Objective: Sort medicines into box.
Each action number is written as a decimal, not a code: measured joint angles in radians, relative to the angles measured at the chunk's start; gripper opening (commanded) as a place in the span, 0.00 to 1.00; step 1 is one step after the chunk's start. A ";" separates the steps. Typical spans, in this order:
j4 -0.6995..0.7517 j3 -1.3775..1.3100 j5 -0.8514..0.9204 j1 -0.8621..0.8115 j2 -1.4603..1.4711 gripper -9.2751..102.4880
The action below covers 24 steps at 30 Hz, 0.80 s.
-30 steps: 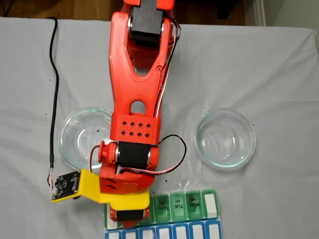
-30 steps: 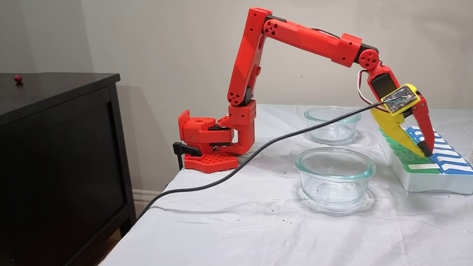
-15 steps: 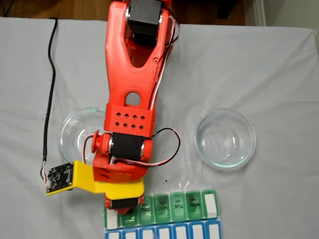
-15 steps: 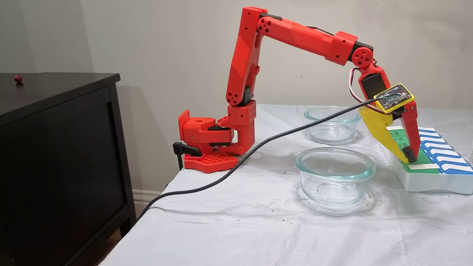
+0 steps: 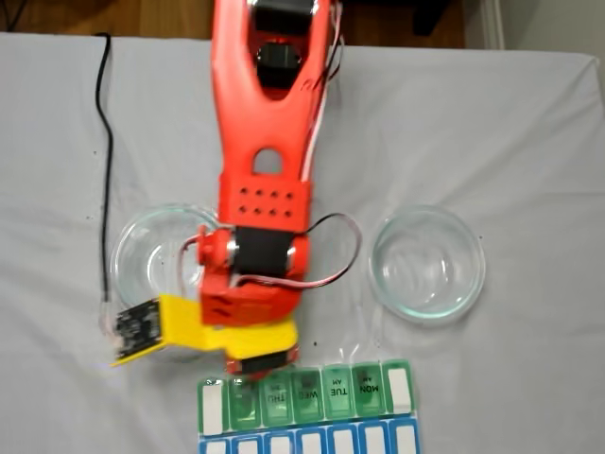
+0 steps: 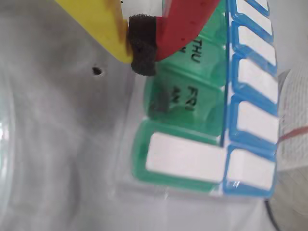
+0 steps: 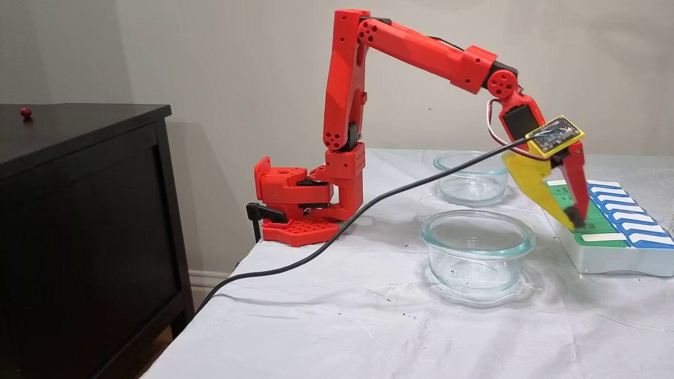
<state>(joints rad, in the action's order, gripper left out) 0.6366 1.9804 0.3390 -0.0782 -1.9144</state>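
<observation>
The pincer (image 6: 143, 45) hangs closed and empty just above the pill organizer's (image 6: 192, 159) THU lid. Both glass dishes (image 7: 477, 247) near the organizer look empty, so sorting seems finished; next likely comes retreat.

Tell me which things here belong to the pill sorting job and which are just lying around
Part of the job:
pill organizer
gripper, shut above its green row
two empty glass dishes

Just lying about:
black cable
black cabinet
red ball on that cabinet
</observation>
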 measured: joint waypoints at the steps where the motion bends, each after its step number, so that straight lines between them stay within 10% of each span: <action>1: -0.005 0.009 -0.005 0.000 -0.026 0.08; 24: 0.342 0.638 0.114 0.150 -0.969 0.08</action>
<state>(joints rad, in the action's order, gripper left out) 0.9787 2.6185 0.4525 0.0721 -2.8839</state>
